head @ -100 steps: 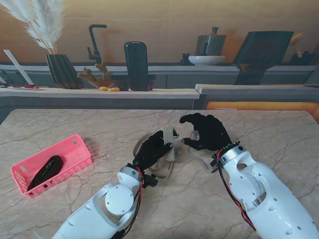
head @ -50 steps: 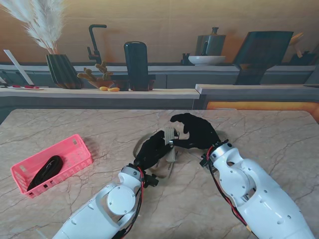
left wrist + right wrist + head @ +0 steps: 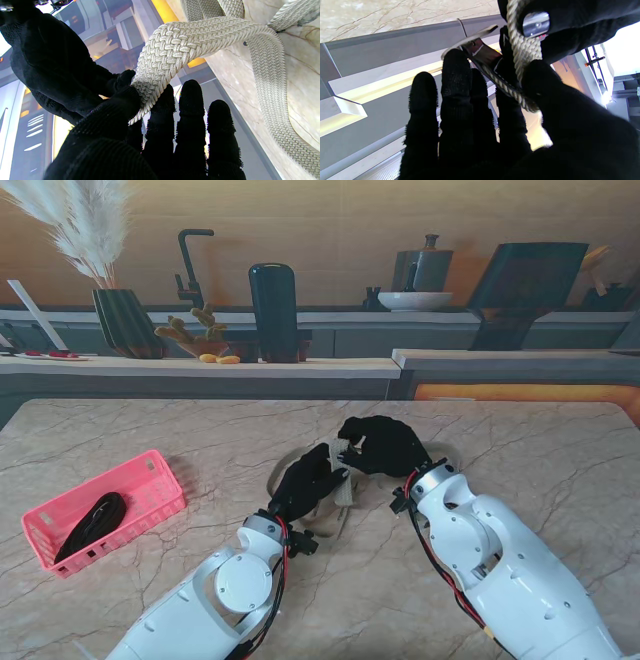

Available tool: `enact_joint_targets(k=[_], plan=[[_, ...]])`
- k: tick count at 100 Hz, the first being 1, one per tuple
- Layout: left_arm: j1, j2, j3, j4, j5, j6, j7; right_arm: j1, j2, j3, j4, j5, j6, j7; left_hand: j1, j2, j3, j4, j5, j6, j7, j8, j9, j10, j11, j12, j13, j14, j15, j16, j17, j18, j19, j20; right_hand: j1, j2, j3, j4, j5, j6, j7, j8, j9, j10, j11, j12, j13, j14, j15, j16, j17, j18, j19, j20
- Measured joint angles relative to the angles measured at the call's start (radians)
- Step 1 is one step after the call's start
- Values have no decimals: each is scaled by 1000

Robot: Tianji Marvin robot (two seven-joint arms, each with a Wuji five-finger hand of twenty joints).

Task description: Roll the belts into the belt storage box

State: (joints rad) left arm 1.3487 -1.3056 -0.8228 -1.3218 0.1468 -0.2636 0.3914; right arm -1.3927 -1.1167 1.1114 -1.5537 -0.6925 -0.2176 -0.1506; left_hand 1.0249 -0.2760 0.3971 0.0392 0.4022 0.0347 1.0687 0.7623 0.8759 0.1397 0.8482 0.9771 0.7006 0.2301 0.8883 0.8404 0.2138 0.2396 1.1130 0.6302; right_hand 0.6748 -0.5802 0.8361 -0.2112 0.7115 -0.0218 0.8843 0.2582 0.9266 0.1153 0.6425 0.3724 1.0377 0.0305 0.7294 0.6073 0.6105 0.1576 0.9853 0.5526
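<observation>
A cream woven belt [image 3: 342, 480] lies looped on the marble table [image 3: 520, 450] in the middle. My left hand [image 3: 303, 483] is shut on a folded part of the belt [image 3: 165, 50], pinched between thumb and fingers. My right hand [image 3: 380, 446] meets it from the right and is shut on the belt's buckle end [image 3: 523, 50], where a metal stud and buckle show. The rest of the belt [image 3: 272, 100] trails along the table. The pink storage box [image 3: 100, 510] stands at the left with a rolled black belt [image 3: 92, 523] inside.
Behind the table runs a counter with a black tap [image 3: 190, 265], a dark vase of pampas grass [image 3: 125, 320], a dark canister [image 3: 273, 310] and a white bowl [image 3: 414, 300]. Bare marble lies between the box and my hands.
My right hand has moved left and closed onto the belt end held up by my left hand. The left hand has stayed in place.
</observation>
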Motion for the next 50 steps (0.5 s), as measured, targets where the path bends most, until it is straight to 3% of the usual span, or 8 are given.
enact_joint_targets(k=[5,17,32,37,41,50], plan=[[0,-1,0,0,2,1,2,-1,-2,3,-1,4,0,0,0,0,-1,-29,1,-7,0,-26,-2,0,-19,-12,0,0,-3,-9,0,0,0,0,0,0,0,0,4,0,4,-6,16,-2,-1,0,8,0,0,5,10,0,1,0],[-1,-4,0,3,3,2,10,-17,-3,20,-17,19,-1,10,-37,-2,26,-67,12,-28,-9,-88,-5,0,-83,-39,-10,1,-26,-23,-8,0,-2,-6,31,0,-12,-11,14,0,5,-8,33,-5,-5,0,18,1,-8,5,13,0,1,-9],[-3,-6,0,7,2,3,14,-33,-4,32,-33,38,-6,6,-143,-31,98,-66,15,-43,-43,-126,-63,0,-141,-121,-14,1,-38,-34,-13,0,-12,-9,38,0,-12,-11,14,-8,6,-7,35,-16,-10,0,18,1,-40,5,13,0,1,-13],[-3,-6,-1,8,2,2,14,-35,-5,32,-33,42,-8,-6,-185,-32,120,-65,4,1,-115,-127,-102,0,-145,-173,-20,2,-37,-34,-14,0,-13,-10,38,0,-12,-11,20,-42,19,-5,35,-16,-22,0,31,1,-50,17,23,0,2,-20],[-3,-6,-2,9,2,2,15,-37,-6,31,-33,44,-10,-17,-211,-32,130,-65,-4,5,-170,-126,-130,0,-149,-225,-39,2,-49,-34,-22,0,-17,-10,38,0,-13,-11,22,-84,22,14,35,-16,-22,0,39,1,-67,8,24,0,2,-21],[-4,-6,-2,9,2,7,15,-39,-10,28,-33,57,-11,-31,-252,4,130,-63,-36,16,-241,-141,-195,0,-191,-288,-43,2,-60,-35,-33,0,-27,-11,38,0,-14,-11,22,-91,22,21,48,-17,-30,0,48,1,-94,-2,26,0,2,-21]])
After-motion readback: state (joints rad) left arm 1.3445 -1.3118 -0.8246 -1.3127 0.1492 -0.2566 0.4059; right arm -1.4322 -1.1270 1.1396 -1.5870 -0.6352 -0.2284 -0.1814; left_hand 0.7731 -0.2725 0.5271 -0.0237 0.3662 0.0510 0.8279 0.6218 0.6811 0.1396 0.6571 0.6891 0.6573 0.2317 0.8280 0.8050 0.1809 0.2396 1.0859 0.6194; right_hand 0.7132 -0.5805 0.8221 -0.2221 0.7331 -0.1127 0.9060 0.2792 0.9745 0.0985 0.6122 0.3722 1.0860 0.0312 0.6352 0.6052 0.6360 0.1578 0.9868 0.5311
